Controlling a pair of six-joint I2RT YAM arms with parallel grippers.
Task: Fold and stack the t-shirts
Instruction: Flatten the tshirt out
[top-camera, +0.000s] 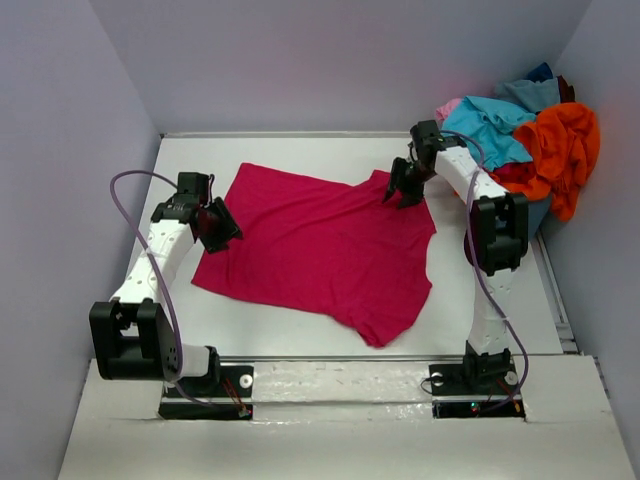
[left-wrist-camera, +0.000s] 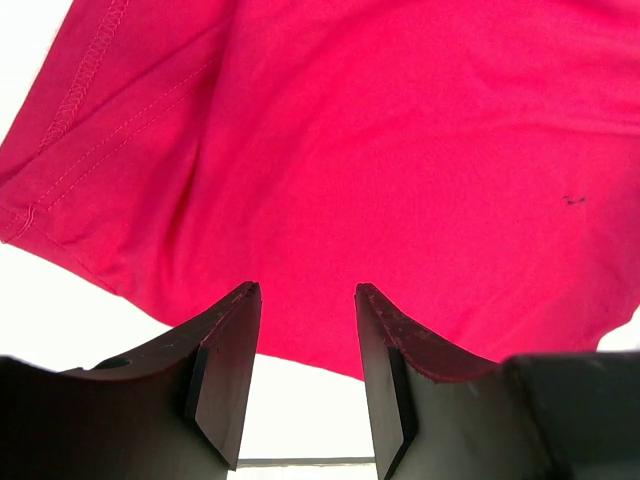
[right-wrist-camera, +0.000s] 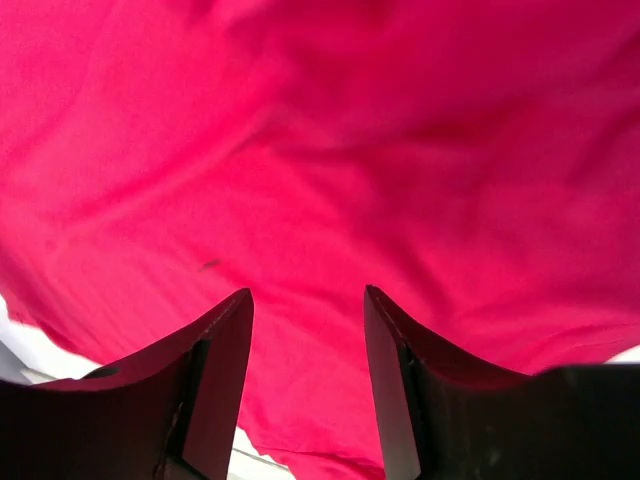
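The crimson shirt (top-camera: 320, 250) lies spread nearly flat mid-worktop (top-camera: 250, 325), with the other shirts (top-camera: 530, 140) heaped in the far right corner, so I judge the laying-out done and the first fold not yet begun. The left tool (top-camera: 228, 232) sits at the shirt's left edge and the right tool (top-camera: 402, 195) over its far right corner, both with jaws apart and no cloth between them. Next, each likely needs to lower onto its edge, pinch the cloth cleanly and carry it across together.
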